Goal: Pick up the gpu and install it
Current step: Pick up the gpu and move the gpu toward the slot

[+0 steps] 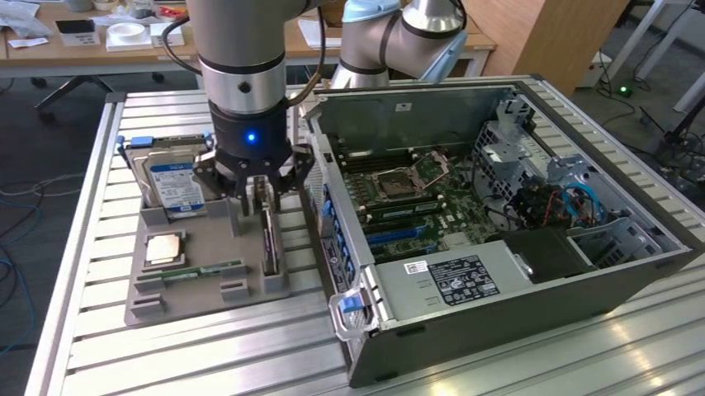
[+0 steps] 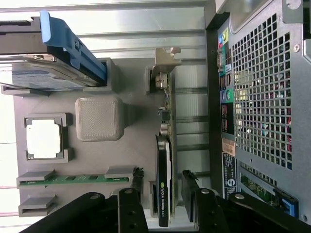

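Over the grey holder (image 1: 198,290) on the slatted desk (image 1: 198,355), I have the claw (image 1: 262,191) pointing straight down with its jaws partly open. They straddle the gpu (image 2: 165,165). In the wrist view the dark fingers (image 2: 138,184) stand one on each side of the card with a gap showing on both sides, so nothing is gripped.

The gpu stands on its long edge in a slot along the holder's edge nearest the computer case (image 1: 463,330). Its silvery bracket is at the holder's hard-drive end.

Beside the card, a raised grey block (image 2: 99,119) sits in the middle of the holder. Past it, the hard drive (image 1: 177,183) stands in a blue carrier at the holder's far corner on the exterior view's left. A square processor chip (image 1: 163,247) lies flat in a pocket along the holder's edge away from the case. A narrow green memory stick (image 1: 210,271) lies in a slot near the holder's front edge.

The case rests on the desk just beside the holder, on the exterior view's right. Its open side faces up and shows the green motherboard (image 1: 408,198).
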Available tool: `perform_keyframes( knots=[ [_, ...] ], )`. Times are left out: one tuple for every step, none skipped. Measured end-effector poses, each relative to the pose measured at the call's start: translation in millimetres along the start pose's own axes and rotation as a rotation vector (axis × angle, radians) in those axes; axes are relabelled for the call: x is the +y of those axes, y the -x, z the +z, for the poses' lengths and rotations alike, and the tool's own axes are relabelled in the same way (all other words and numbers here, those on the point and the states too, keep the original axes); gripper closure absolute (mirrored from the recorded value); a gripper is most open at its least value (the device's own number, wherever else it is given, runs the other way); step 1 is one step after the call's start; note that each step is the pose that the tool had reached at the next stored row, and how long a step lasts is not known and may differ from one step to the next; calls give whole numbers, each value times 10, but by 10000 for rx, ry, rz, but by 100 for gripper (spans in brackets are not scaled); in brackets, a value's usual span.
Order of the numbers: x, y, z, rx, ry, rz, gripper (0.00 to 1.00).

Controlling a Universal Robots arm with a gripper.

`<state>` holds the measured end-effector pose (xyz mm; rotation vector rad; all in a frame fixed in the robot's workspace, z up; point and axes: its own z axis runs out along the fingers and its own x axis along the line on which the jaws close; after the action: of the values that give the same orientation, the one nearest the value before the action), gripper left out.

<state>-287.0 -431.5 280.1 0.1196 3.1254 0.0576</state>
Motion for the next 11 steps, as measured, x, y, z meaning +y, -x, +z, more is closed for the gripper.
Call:
perform_keyframes(
  knots=[
    [0, 0, 0, 0, -1, 0, 57],
    [0, 0, 0, 0, -1, 0, 52],
    [0, 0, 0, 0, 0, 0, 52],
    [0, 0, 5, -2, 2, 0, 45],
    [0, 0, 22, -3, 3, 0, 45],
    [-1, -1, 39, -1, 1, 0, 45],
    [-2, -1, 56, 0, 0, 0, 45],
    [-3, -1, 75, 0, 0, 0, 45],
    [-3, -1, 94, 0, 0, 0, 45],
    [-4, -1, 112, 0, 0, 0, 45],
    [-5, -1, 130, 0, 1, 0, 45]
  ],
)
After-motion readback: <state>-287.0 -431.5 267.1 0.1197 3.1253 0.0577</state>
